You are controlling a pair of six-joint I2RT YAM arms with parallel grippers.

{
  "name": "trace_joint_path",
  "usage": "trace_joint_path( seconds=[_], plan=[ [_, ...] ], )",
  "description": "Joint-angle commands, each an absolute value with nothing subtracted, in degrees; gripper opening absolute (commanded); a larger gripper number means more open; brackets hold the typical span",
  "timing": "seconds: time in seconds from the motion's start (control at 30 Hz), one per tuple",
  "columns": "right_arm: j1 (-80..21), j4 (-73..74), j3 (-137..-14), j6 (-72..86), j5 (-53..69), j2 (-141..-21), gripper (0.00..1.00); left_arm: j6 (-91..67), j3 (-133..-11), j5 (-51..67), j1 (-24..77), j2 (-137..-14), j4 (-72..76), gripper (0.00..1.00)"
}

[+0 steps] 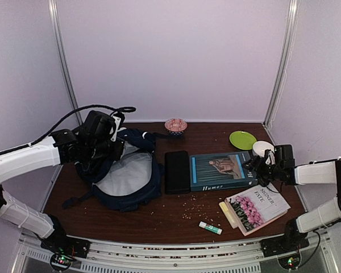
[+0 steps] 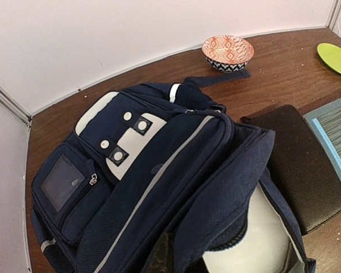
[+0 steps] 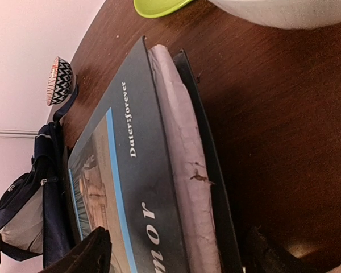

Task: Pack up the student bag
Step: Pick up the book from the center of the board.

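The student bag (image 1: 137,140) lies open at the left, its pale grey lining facing up. My left gripper (image 1: 106,152) is shut on the navy fabric at the bag's mouth (image 2: 216,187) and holds that flap up. Only a dark fingertip (image 2: 159,253) shows among the folds. A blue hardback book (image 1: 221,170) lies right of centre. My right gripper (image 1: 254,165) stands open at its right end. One finger (image 3: 85,253) is over the cover, the other (image 3: 267,250) on the table side, and the book's page edge (image 3: 182,170) lies between them.
A black case (image 1: 177,172) lies between bag and blue book. A book with pink flowers (image 1: 257,207), a pale stick (image 1: 227,214) and a glue stick (image 1: 210,228) lie near the front right. A patterned bowl (image 1: 175,125), a green plate (image 1: 242,139) and a white bowl (image 1: 262,148) stand at the back.
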State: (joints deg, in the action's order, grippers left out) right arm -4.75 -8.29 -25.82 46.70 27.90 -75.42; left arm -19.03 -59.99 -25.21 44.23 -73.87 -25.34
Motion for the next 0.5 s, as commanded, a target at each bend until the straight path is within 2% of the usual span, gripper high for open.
trace_joint_path(
  seconds=[0.0,0.3,0.47],
  plan=[
    [-5.19,-10.6,-23.7,47.16,34.22,-70.33,0.77,-20.21,-59.86,-25.27,43.86,-72.22,-19.91,0.0],
    [-9.85,-9.46,-22.44,47.61,38.15,-66.21,0.57,-21.07,-60.18,-23.5,43.88,-73.21,-19.61,0.0],
    [-11.95,-8.32,-22.2,48.56,39.85,-63.4,0.51,-21.77,-60.01,-23.08,43.84,-73.47,-19.6,0.0]
  ],
)
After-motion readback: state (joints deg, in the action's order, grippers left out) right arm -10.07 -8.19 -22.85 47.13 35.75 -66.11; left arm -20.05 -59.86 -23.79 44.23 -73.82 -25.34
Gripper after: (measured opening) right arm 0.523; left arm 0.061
